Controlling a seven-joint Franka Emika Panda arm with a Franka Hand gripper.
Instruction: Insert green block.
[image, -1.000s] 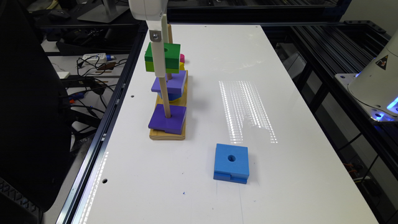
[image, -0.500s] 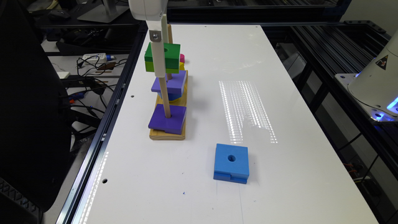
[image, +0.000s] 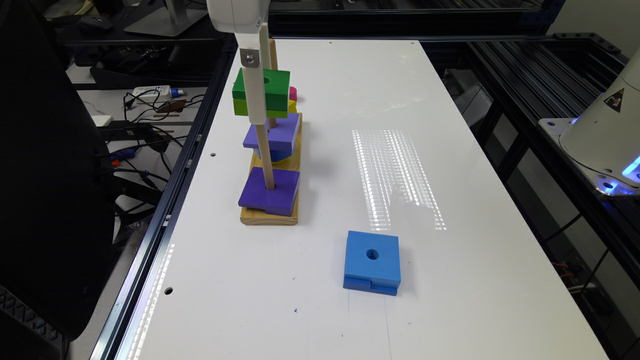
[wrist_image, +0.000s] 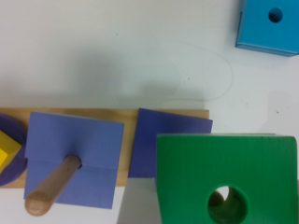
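The green block (image: 261, 93) was held up in the air, clamped in the gripper (image: 255, 107) jaws right over a wooden peg (image: 265, 155), so basically the hole just needed lining up before it got lowered on.

1 green blk (image: 262, 93) — 2 purple blks (image: 269, 190) | 1 blue blk (image: 372, 261) | 1 base (image: 270, 217)
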